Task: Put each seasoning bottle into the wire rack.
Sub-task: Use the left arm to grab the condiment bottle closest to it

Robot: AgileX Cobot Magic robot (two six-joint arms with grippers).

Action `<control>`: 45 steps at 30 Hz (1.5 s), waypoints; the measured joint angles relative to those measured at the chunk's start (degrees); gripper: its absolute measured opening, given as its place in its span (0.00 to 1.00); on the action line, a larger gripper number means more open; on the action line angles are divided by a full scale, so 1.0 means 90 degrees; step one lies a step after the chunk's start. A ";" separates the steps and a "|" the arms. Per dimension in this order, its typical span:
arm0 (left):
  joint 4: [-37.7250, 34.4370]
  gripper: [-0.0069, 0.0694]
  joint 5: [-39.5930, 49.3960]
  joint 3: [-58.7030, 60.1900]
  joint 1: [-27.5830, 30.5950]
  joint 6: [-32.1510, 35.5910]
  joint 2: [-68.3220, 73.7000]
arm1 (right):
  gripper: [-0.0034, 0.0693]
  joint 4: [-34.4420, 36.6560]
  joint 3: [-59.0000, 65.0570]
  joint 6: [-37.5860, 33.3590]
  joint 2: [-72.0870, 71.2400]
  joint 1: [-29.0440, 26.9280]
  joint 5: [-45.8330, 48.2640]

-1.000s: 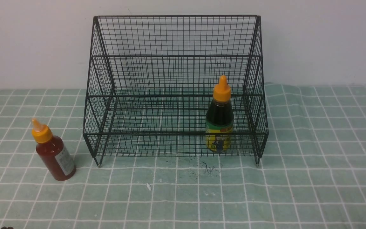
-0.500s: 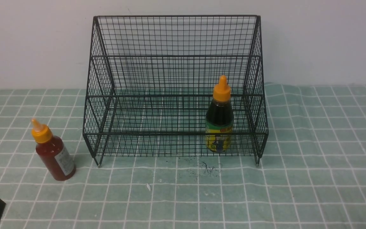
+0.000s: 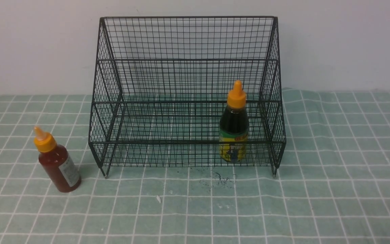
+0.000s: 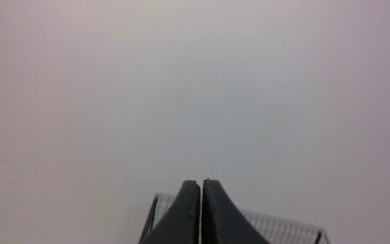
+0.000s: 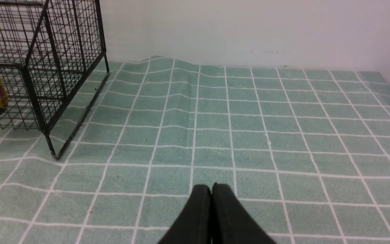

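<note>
Left pincer (image 4: 201,182), right pincer (image 5: 212,186) closed; two bottles (image 3: 59,169) (image 3: 234,127), one rack (image 3: 188,17)

Squat bottle (image 3: 234,123) in rack (image 3: 188,17), slim bottle (image 3: 59,167) outside, left

Wire rack (image 3: 188,17): large, black mesh, stepped tiers, sloping sides, tall back, short legs; stands on worktop (image 3: 317,189).
Dark sauce bottle (image 3: 234,130): squat, orange pointed cap, yellow-green label; upright inside rack, lowest tier, right part, near right side.
Red sauce bottle (image 3: 59,167): slim, orange cap, white label; outside rack, on worktop near front left leg, not touching it, looks leaning slightly left.
</note>
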 joint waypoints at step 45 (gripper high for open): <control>0.0921 0.85 0.5854 -0.5737 0.1020 0.1751 0.9202 | 0.03 0.0000 0.0005 0.0000 0.0000 0.0000 -0.0017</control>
